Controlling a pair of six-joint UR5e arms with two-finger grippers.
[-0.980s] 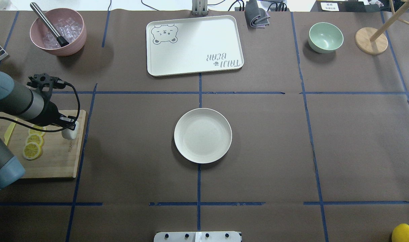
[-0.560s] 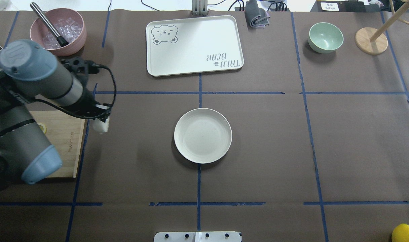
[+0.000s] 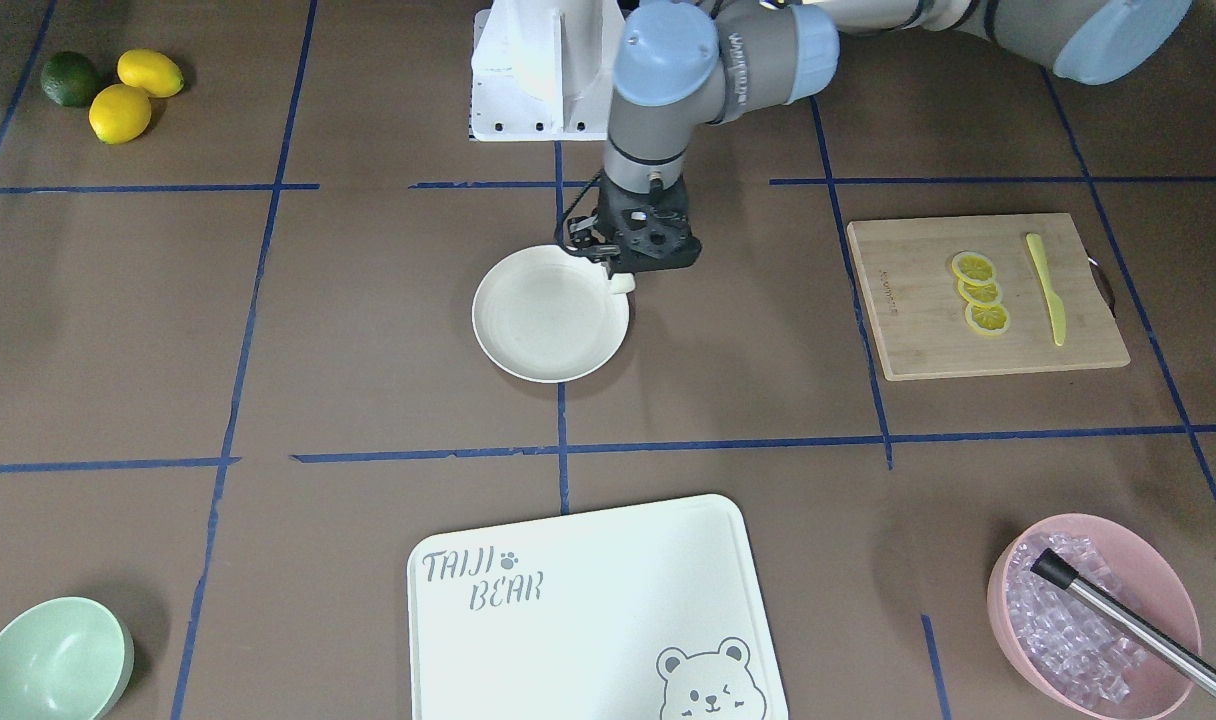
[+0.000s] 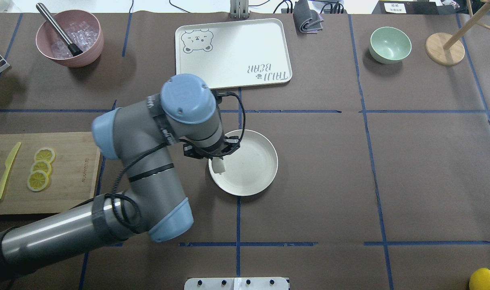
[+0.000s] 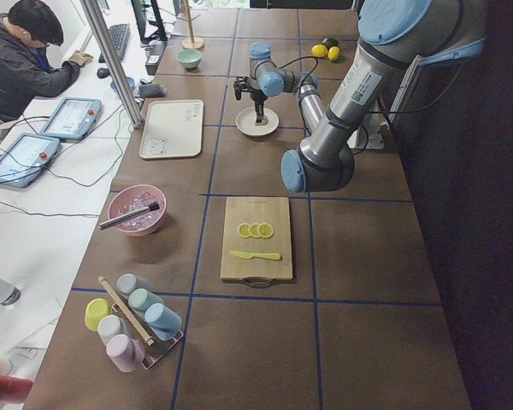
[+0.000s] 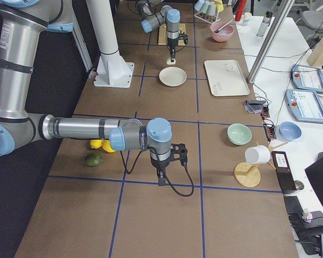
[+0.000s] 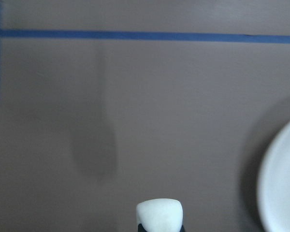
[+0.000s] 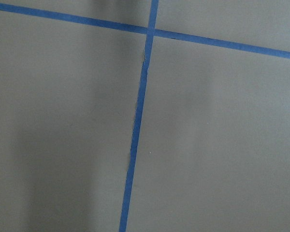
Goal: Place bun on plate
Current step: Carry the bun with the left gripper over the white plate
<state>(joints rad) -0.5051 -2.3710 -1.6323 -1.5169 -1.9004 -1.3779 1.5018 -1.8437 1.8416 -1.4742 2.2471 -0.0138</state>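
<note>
Clamping the bun point(image 4: 219, 166), the left end effector point(image 3: 620, 276) hangs over the plate's point(image 4: 255, 171) rim.

"TAIJI BEAR" stands printed on the white board point(image 3: 618, 560)

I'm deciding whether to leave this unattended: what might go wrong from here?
1. The bun in the left claw hangs by the rim of the plate, not over its middle; released here, it may strike the rim and roll onto the table.
2. Lowering here, the claw might clip that rim and shift the plate.
</note>
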